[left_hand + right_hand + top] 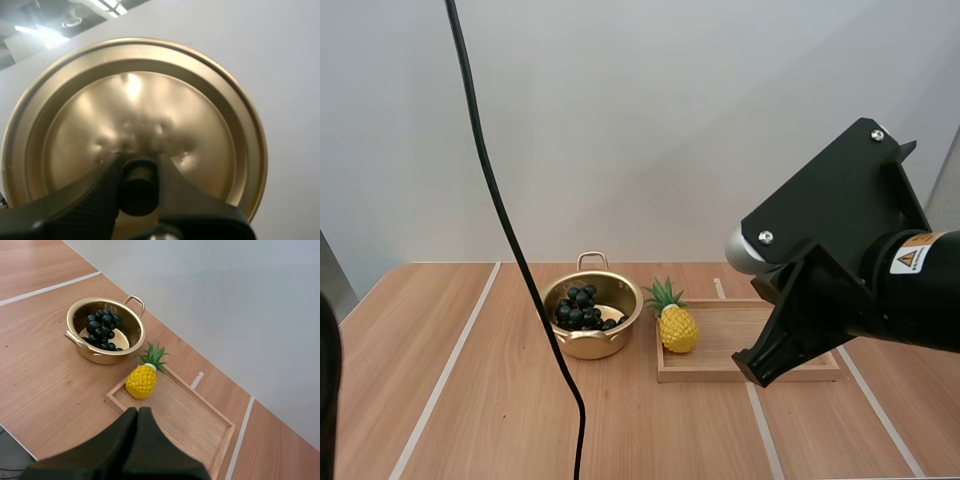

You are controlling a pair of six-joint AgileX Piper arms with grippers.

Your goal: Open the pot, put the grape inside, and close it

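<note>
My left gripper [138, 186] pinches the black knob [137, 192] of the golden lid [150, 95], one finger on each side. The lid is raised in the air, off the pot. How far it hangs from the pot I cannot tell. Holding it by the knob makes sense to me, since the lid can then be lowered flat onto the rim.

My right gripper [136, 414] has its fingers pressed together as one dark wedge, with nothing between them. It hangs above the worktop [45, 375], well apart from the pot, on the tray's side. I take that as deliberate, to leave the way to the pot clear for the lid.

Beyond it lies the wooden tray [195, 425], near the pot. A toy pineapple [141, 381] lies on the tray end closest to the pot, just beside the pot's wall.

Farthest off stands the pot [105, 356], open, with the bunch of dark grapes [102, 325] resting inside. As I judge it, opening and loading are done, and only the closing remains. That calls for centring the lid over the rim before I let go.
</note>
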